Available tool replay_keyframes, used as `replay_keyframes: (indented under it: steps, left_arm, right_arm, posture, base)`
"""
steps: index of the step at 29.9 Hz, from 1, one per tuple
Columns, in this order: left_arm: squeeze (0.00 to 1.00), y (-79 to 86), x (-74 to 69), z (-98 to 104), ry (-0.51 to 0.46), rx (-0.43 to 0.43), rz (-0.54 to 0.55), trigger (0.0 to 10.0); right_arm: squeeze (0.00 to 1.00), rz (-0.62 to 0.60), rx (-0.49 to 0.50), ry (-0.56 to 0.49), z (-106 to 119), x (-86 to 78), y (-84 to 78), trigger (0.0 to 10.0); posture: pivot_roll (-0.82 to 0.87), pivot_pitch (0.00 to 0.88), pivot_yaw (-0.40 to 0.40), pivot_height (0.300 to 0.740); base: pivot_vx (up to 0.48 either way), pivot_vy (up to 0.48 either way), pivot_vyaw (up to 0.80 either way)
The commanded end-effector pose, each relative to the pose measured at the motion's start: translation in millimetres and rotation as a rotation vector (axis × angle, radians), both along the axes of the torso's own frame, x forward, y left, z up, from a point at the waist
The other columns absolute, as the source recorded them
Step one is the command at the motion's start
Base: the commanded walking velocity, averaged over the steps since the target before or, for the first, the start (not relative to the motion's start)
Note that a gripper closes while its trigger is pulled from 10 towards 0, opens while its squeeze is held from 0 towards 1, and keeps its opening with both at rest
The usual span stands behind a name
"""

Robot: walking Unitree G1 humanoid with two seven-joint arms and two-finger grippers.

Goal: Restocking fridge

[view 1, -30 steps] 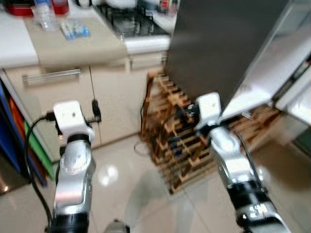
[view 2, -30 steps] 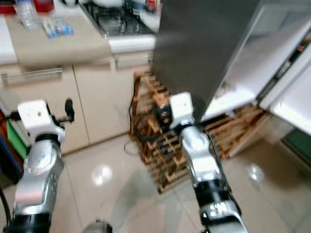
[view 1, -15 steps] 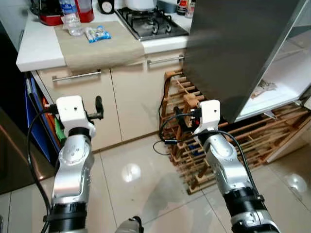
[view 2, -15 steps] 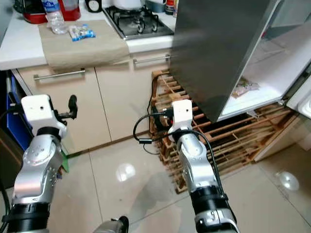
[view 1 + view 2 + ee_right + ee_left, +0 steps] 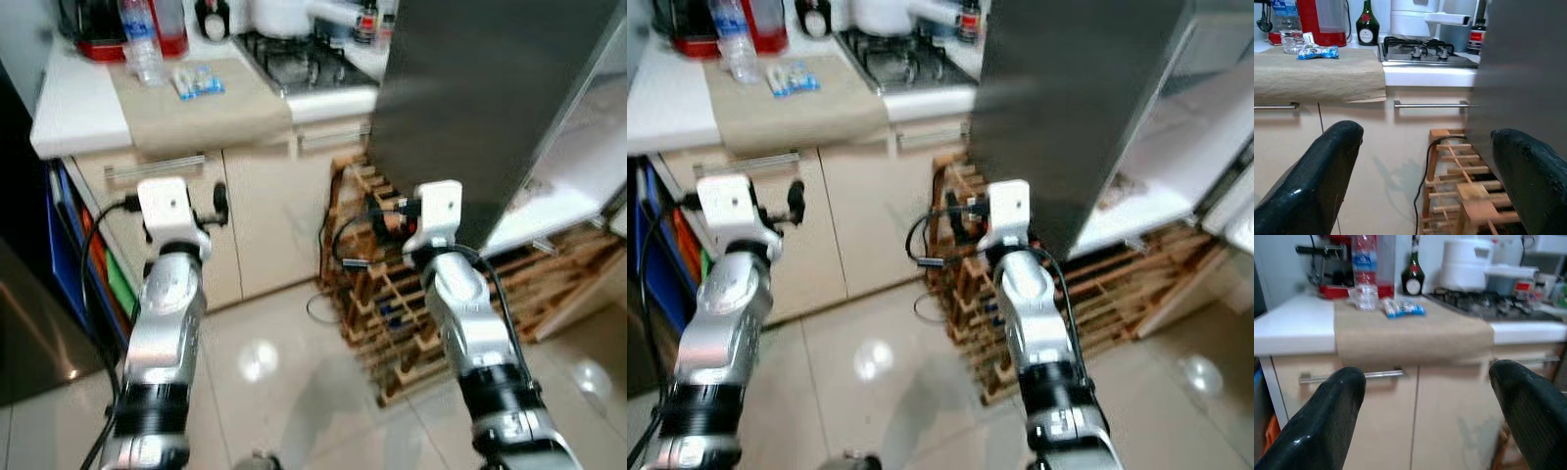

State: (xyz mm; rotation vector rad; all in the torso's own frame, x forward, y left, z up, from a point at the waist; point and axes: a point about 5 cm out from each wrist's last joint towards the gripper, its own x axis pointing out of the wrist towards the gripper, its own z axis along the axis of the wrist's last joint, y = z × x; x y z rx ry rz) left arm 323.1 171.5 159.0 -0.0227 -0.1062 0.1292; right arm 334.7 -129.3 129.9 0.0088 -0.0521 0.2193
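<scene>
1. A white counter (image 5: 69, 117) is seen along the top, with a beige cloth (image 5: 201, 113) hung over its front edge.
2. A water bottle (image 5: 142, 44) and a small blue packet (image 5: 198, 84) are set on the cloth near the back edge.
3. A gas hob (image 5: 294, 64) is seen beside the cloth.
4. A wooden rack (image 5: 392, 313) is placed on the floor below the open fridge door (image 5: 480, 98).
5. Both silver arms are raised: left gripper (image 5: 220, 204), right gripper (image 5: 377, 208).

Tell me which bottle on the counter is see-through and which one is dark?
The see-through one is the plastic water bottle with a blue label, standing on the beige cloth. The dark one is the green glass bottle by the wall, with a round pale label.
</scene>
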Motion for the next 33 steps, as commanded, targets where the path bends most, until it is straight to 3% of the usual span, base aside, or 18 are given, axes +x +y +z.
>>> replay_keyframes:
  steps: [1, 6, 15, 19, 33]
  left_arm:
    - [0.00, -0.3, 3.8, 6.0, -0.018, -0.003, 0.001, 10.0]
    - [0.00, -5.2, 8.5, 16.3, -0.058, 0.009, -0.026, 10.0]
    - [0.00, -10.6, 10.7, 21.0, -0.070, 0.027, -0.061, 10.0]
    - [0.00, -10.1, 11.3, 23.6, -0.079, 0.026, -0.059, 10.0]
    - [0.00, -14.9, 12.0, 26.3, -0.078, 0.046, -0.099, 10.0]
  right_arm:
    - [1.00, 0.015, 0.011, -0.051, 13.1, 2.9, 4.9, 10.0]
    - [1.00, 0.053, -0.016, -0.100, 22.3, 4.9, 12.8, 10.0]
    - [1.00, 0.014, -0.003, -0.081, 21.2, 9.1, 11.5, 10.0]
    - [1.00, -0.028, 0.013, -0.058, 19.1, 12.3, 7.9, 10.0]
    - [1.00, -0.104, 0.013, -0.152, 40.9, 16.3, -5.1, 10.0]
  posture:
    - [-0.07, 0.000, -0.007, 0.740]
    - [-0.07, 0.000, 0.010, 0.740]
    - [-0.06, 0.000, 0.009, 0.740]
    - [-0.05, 0.000, 0.002, 0.740]
    - [-0.05, 0.000, -0.008, 0.740]
  base:
    - [0.480, 0.000, 0.44]
    - [0.480, 0.000, 0.44]
    - [0.480, 0.000, 0.48]
    - [0.480, 0.000, 0.12]
    - [0.480, 0.000, 0.03]
